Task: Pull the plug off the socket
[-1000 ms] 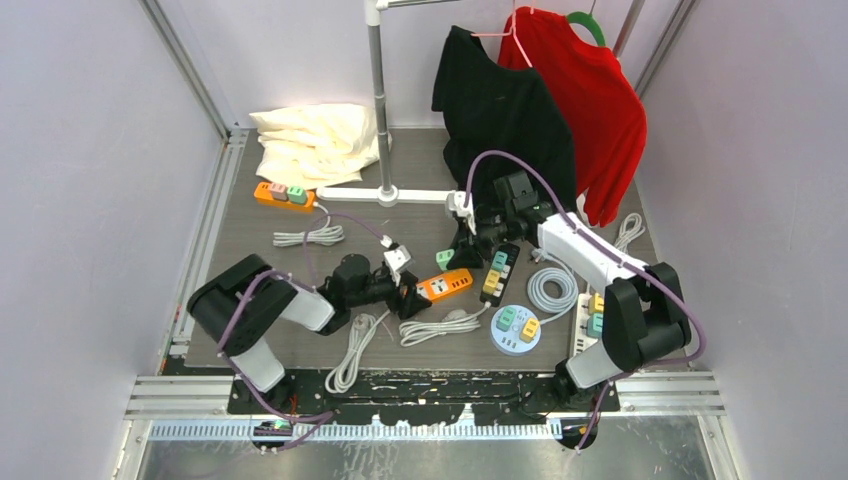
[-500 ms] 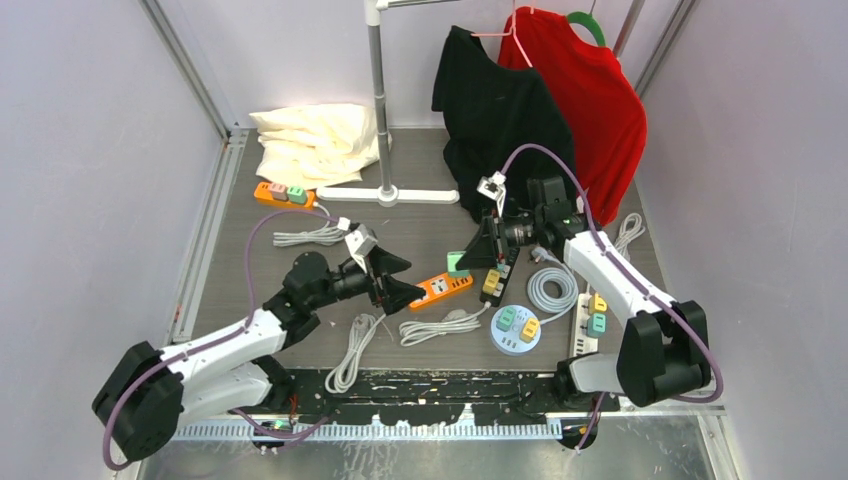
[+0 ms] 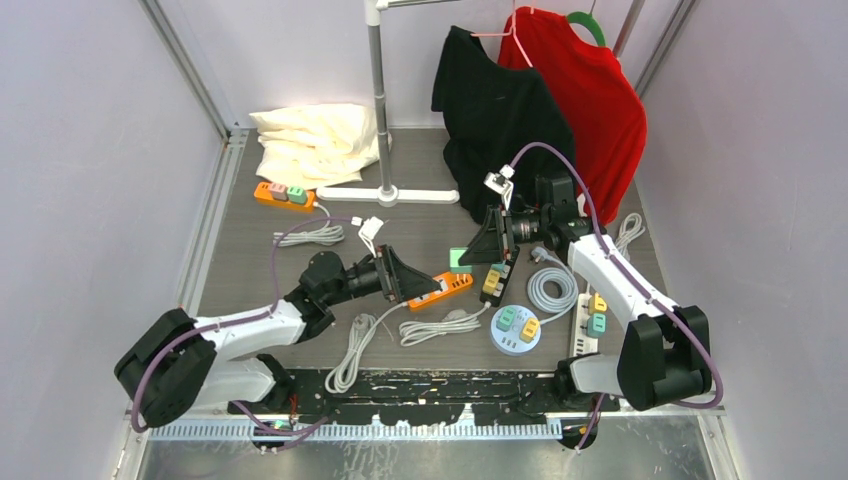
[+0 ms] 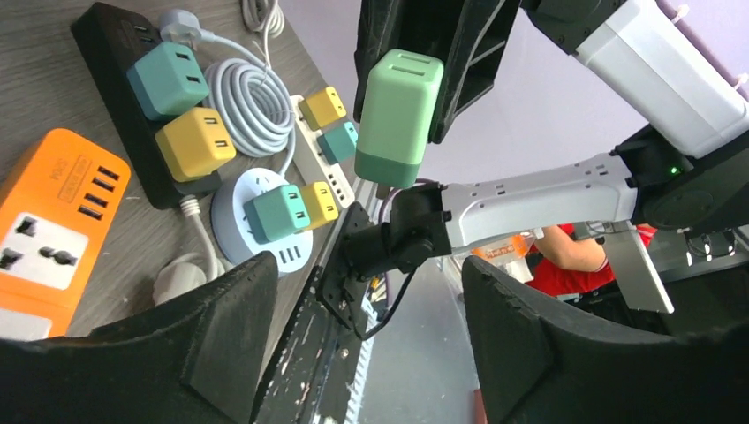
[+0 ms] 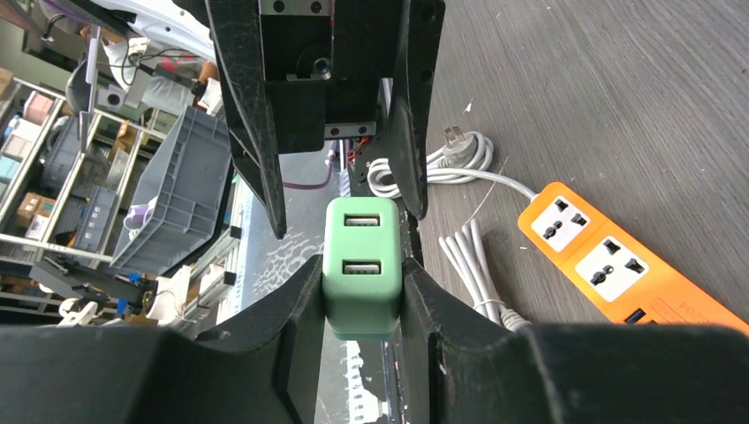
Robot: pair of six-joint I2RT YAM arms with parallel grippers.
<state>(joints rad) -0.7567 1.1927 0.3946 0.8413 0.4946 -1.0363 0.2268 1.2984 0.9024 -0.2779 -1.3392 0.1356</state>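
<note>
A mint-green plug [image 5: 360, 265] with two USB ports is clamped between the fingers of my right gripper [image 5: 362, 270], which is shut on it. It hangs in the air, clear of the orange socket strip [image 3: 447, 287] on the table. From above, the plug [image 3: 460, 259] sits at the tip of the right gripper [image 3: 474, 252], just behind the strip. My left gripper [image 3: 422, 285] is raised above the strip's left end, jaws open and empty. In the left wrist view the plug [image 4: 397, 115] floats ahead of the left gripper [image 4: 369, 283] and the orange strip [image 4: 53, 221] lies off to the left.
A black strip [image 3: 498, 272] with teal and yellow plugs lies right of the orange one. A round white socket [image 3: 515, 330] and a white strip [image 3: 590, 315] also carry plugs. Coiled white cables [image 3: 355, 345] lie in front. Another orange strip [image 3: 283, 193], a pillow [image 3: 315, 140] and a clothes rack base [image 3: 400, 194] stand behind.
The right gripper has lifted the green plug up and slightly right, away from the orange strip. The left arm has risen well above the strip, its jaws still open.
</note>
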